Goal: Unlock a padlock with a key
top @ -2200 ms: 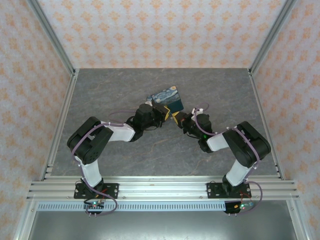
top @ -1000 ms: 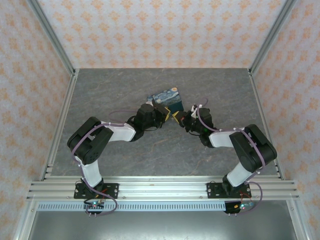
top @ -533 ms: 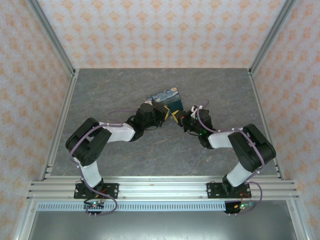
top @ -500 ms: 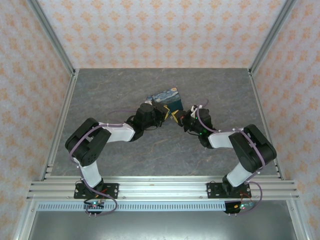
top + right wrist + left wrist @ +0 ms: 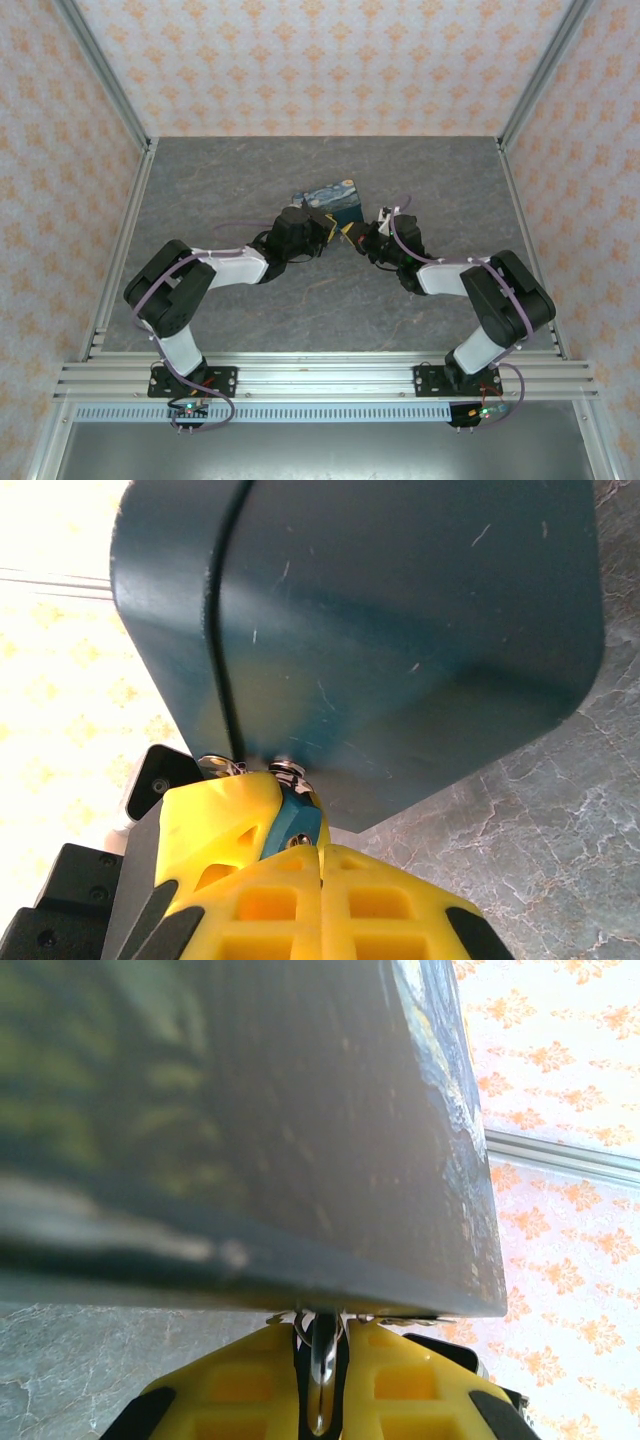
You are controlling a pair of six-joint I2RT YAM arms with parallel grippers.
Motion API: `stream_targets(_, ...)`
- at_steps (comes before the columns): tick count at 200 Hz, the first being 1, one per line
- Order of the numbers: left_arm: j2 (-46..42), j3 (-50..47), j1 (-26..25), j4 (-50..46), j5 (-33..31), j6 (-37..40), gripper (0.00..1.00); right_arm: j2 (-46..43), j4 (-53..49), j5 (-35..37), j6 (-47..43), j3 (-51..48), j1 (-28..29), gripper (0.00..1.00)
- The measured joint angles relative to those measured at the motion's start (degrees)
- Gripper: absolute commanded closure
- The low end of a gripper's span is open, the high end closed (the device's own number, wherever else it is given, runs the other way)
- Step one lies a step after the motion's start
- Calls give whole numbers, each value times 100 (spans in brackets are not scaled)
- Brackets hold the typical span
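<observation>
1. Nearest in the right wrist view, the right gripper (image 5: 318, 850) is pressing its yellow fingers together, and the left gripper's are pinching the tiny teal padlock (image 5: 297, 818) at their tips.
2. In the left wrist view, the left gripper (image 5: 322, 1338) is squeezing a silvery metal piece (image 5: 322, 1365) between almost-closed fingers. I am judging it to be part of the padlock, though too much of it is hidden to be sure.
3. Just beyond, the padlock is sitting against the dark blue box (image 5: 400, 630), at about 7 o'clock on its outline and beside the lid seam.
4. From above, both grippers are meeting at the box's 6 o'clock edge on the grey marbled table (image 5: 240, 180).
5. The main risk is misalignment. With both grips this tight and close together, a slight twist could be jamming the key, slipping the padlock free or dragging the light box.
6. The right wrist view is showing the padlock's teal body. The left wrist view is giving only the silvery piece under the box's edge. The top view is showing the two arms converging, but the small parts are too tiny to make out there.
</observation>
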Motion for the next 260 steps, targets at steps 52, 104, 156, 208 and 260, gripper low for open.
stream_targets(52, -190, 0, -44, -155, -79, -20, 100, -142, 33, -79, 249, -37, 0, 100)
stream_targets(104, -433, -24, -184, -549, -74, 269, 100, -234, 634, -87, 1163, -518, 33, 100)
stream_targets(156, -518, -35, -236, -616, -35, 328, 100, -435, 664, -11, 1515, -658, 66, 100)
stream_targets(208, -553, -37, -245, -619, -33, 334, 100, -472, 625, -17, 1550, -656, 66, 100)
stream_targets(260, -623, -136, -264, -492, 57, 315, 100, -817, 168, -28, 822, -629, 76, 100)
